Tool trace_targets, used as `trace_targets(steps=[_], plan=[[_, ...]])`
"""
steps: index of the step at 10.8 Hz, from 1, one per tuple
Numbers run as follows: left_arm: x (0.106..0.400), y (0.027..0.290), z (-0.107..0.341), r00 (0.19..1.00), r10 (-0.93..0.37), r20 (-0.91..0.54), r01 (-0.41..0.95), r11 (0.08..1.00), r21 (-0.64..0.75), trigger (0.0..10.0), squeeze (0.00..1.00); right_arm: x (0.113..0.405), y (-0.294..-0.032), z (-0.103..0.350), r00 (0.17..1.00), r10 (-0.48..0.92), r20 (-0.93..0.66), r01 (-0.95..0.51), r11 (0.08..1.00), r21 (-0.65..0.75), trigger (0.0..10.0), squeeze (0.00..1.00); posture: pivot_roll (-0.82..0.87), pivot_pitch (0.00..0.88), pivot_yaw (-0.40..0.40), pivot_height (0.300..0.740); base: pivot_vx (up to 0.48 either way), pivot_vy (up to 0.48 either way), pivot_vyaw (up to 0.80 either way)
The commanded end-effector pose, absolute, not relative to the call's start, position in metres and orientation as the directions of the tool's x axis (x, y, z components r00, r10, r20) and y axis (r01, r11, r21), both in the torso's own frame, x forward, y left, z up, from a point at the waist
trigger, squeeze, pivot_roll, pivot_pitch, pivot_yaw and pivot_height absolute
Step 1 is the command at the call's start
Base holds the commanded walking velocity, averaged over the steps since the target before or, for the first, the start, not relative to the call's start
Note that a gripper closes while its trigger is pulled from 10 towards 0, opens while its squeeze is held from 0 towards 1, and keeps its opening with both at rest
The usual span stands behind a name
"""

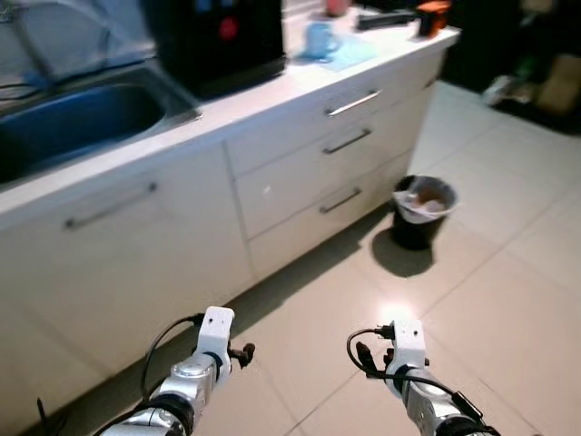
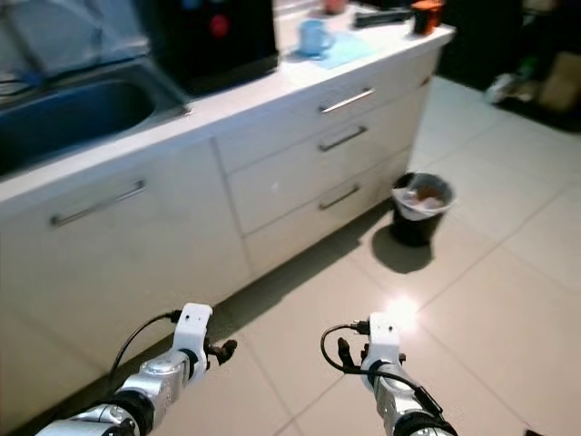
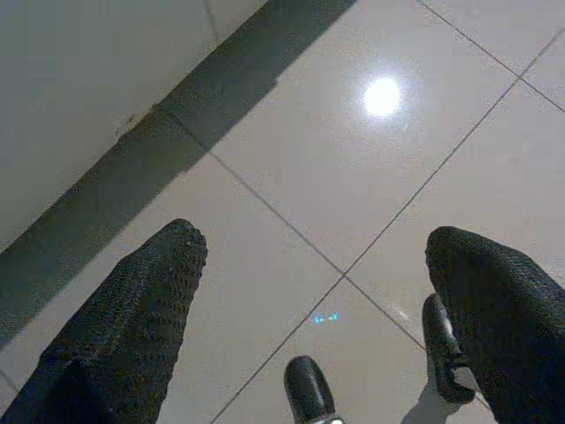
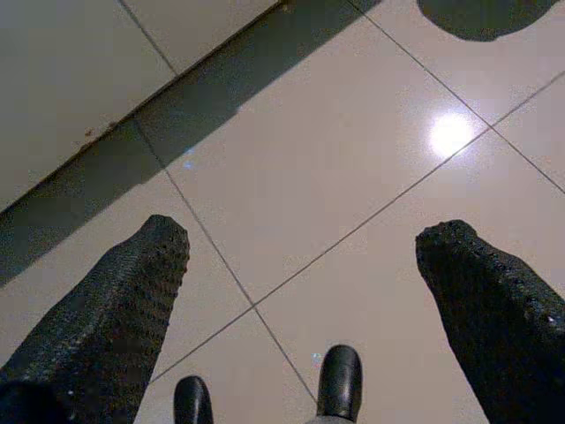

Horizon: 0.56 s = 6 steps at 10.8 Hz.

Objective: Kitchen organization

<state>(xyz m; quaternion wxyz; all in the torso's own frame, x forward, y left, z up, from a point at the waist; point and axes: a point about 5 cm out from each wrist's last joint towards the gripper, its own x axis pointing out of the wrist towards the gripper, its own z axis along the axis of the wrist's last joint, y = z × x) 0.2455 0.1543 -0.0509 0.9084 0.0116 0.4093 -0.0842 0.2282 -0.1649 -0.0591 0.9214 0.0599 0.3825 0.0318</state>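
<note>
Nearest the camera, the two silver arms reach forward low over the tiled floor (image 1: 508, 272), and the wrist views add what the head views leave unclear: the left gripper (image 3: 313, 291) has its two black fingers spread wide with nothing between them, and the right gripper (image 4: 300, 283) is likewise parted and holds nothing. Both wrist cameras look down on glossy pale tiles with thin grout lines, a bright lamp reflection, and the dark shadow strip along the foot of the cabinet. In the head views the left gripper (image 1: 216, 329) and right gripper (image 1: 406, 338) hang above the floor, just in front of the white cabinet run (image 1: 163, 254). That run has a door with a bar handle under the sink and, further right, three drawers (image 1: 331, 163) stacked one above another, all shut. Beyond the drawers a small black bin (image 1: 419, 211) stands on the floor beside the cabinet end, lined with a white bag and holding some crumpled rubbish. On the pale counter (image 1: 272, 91) sits a steel sink (image 1: 73, 123) at the left, its basin dark; a black appliance (image 1: 218, 41) stands next to it, then a light blue mug (image 1: 320, 39) on a pale blue cloth (image 1: 349, 54), and at the far end a small orange and black item, too blurred to name. The far right of the room is dim, with indistinct objects on the floor.
</note>
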Motion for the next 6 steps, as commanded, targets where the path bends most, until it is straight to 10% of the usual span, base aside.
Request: trace_targets(steps=[1,6], plan=[[0.2433,0.1577,-0.0525,0.641,-0.131,-0.756,0.164,0.986,-0.032,10.0,0.00,0.2311,-0.1615,-0.0574,0.709,0.117,-0.695,-0.037,0.991,0.128,10.0,0.00,0.04,0.000,0.098,0.740,0.435,0.000,0.00],[0.2421,0.1581,-0.0534,0.637,-0.120,-0.762,0.179,0.984,-0.006,10.0,0.00,0.2290,-0.1572,-0.0589,0.703,0.137,-0.698,-0.074,0.990,0.119,10.0,0.00,0.04,0.007,0.094,0.740,0.346,0.331,0.00]])
